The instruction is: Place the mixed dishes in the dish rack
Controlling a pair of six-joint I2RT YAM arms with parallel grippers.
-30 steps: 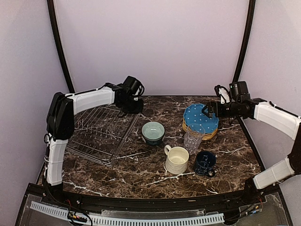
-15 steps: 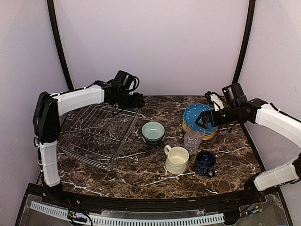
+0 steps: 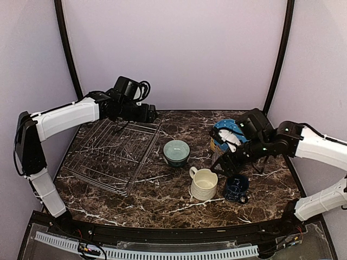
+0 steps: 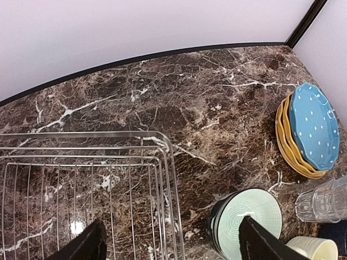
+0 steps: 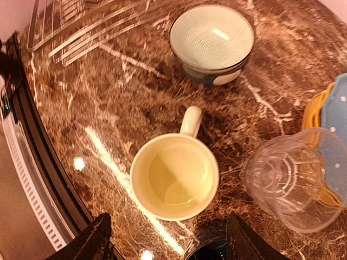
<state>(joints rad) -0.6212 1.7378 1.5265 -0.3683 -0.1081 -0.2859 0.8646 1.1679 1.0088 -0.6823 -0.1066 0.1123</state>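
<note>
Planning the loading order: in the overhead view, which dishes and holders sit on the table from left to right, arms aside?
dish rack → pale-teal bowl → cream mug → dark blue mug

cream mug [image 5: 174,176], pale-teal bowl [image 5: 211,38], blue dotted plate [image 4: 313,127]

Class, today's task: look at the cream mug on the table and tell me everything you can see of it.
The cream mug looks like glazed ceramic: a round, straight-walled cup with one loop handle. It stands upright and empty on the brown marble table, its handle turned toward the teal bowl. A clear glass stands beside it, apart; only the table touches it.
</note>
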